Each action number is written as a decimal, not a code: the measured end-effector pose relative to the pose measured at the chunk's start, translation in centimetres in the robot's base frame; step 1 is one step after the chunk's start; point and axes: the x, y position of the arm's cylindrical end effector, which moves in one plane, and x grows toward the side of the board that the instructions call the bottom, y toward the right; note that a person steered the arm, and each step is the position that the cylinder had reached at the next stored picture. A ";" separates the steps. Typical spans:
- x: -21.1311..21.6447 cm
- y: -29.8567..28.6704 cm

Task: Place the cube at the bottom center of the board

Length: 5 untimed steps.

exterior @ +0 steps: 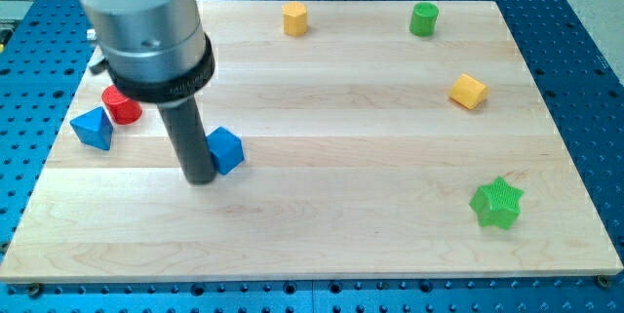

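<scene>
A blue cube [226, 149] sits on the wooden board [322, 225] at the view's left of centre. My tip [199, 178] rests on the board right against the cube's left side, slightly below it. The dark rod rises from there into the large grey arm body at the view's top left.
A blue triangular block [93, 129] and a red cylinder [122, 105] lie at the left edge. A yellow cylinder [294, 19] and a green cylinder [424, 19] stand near the top edge. A yellow block [468, 91] lies at right, a green star [497, 203] at lower right.
</scene>
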 end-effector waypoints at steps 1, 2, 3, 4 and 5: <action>-3.5 -1.9; -2.4 4.1; -1.9 7.5; -1.4 8.0; 4.5 8.0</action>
